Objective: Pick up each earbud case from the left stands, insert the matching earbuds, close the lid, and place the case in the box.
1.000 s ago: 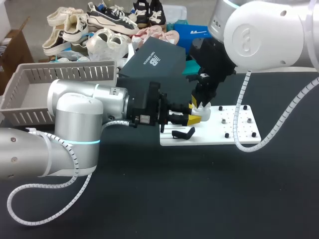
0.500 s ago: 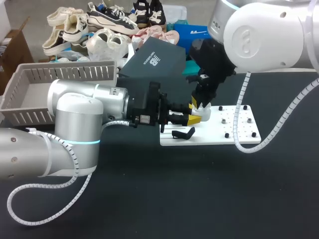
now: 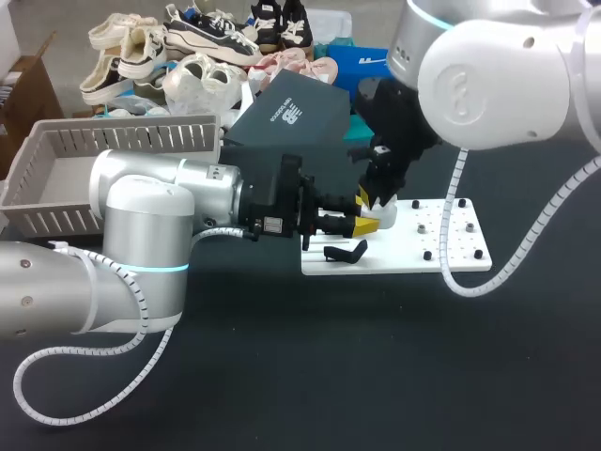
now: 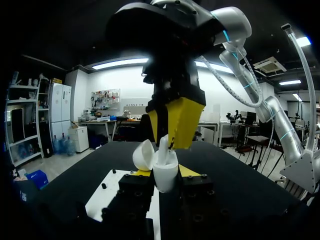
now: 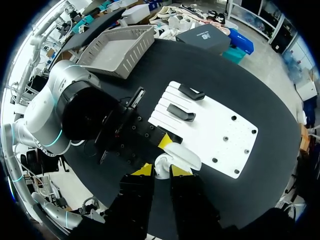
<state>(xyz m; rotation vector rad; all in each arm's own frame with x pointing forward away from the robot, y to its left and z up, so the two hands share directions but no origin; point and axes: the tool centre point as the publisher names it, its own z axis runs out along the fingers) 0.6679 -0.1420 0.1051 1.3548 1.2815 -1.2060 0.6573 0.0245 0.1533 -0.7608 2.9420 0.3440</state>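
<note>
The case (image 4: 165, 176) is a small white shell with its lid (image 4: 143, 155) swung open. It is held off the bench (image 3: 376, 357), over the left end of the white plate (image 3: 418, 252). The left jaws are clenched on its lower body from two sides, below the lid. Right above the open well, the right jaws hang from the far right and pinch an earbud (image 4: 163, 144). Its lower end is at the case mouth, but I cannot tell whether it is seated. A black stand (image 3: 346, 252) lies on the plate just on the near side of the case. The grey box (image 3: 56, 183) sits well apart at the far left.

The case looks light, hard and glossy, so it is probably slippery. It is best gripped on the sides of the body, as it is held now, and never on the lid, whose hinge seems the weak part. The earbud looks lighter and slicker yet, so it is best held by its upper end, leaving the tip free to drop into the well.
</note>
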